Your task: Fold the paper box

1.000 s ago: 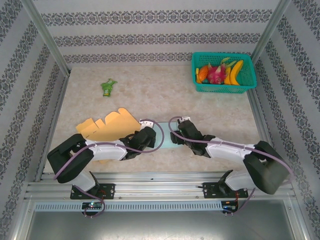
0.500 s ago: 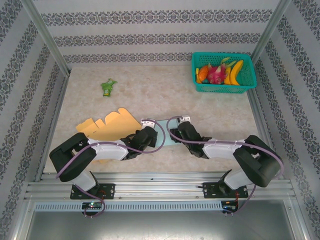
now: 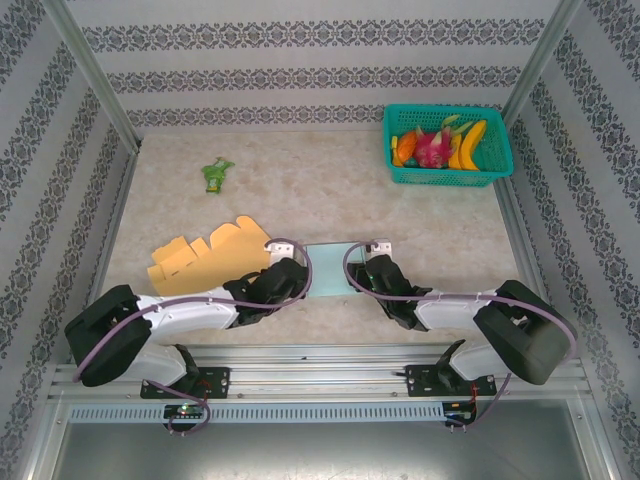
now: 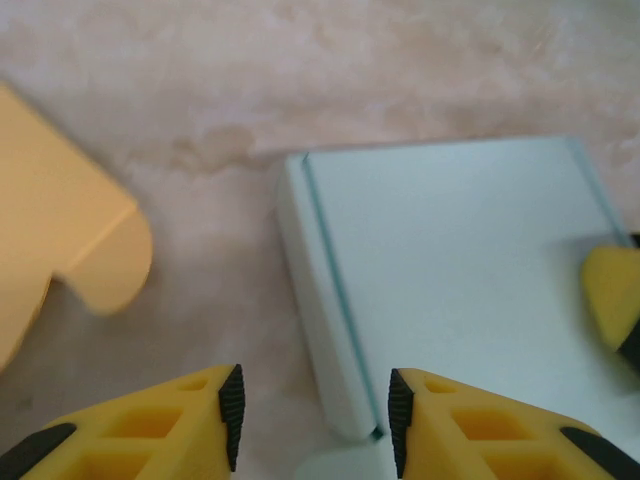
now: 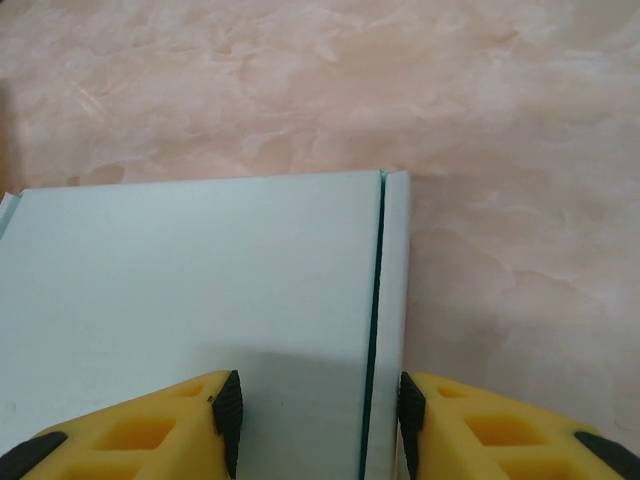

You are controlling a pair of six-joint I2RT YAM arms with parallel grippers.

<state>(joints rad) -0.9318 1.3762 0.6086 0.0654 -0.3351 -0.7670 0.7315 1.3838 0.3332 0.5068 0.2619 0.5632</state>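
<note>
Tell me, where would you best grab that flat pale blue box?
The box lies flat on the table, so its broad face gives nothing to pinch. Probably take the creased side strips, left strip and right strip, coming low from the near edge.

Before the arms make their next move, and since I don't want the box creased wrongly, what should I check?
1. Left fingers apart, with the left edge of the pale blue folded paper box between them: ok.
2. Right fingers apart, straddling the box's right side flap: ok.
3. Box lying flat on the marbled table: ok.
4. Flat orange cardboard cut-out apart from the box: ok.
5. Fingers pressing down on the box: cannot tell.
</note>
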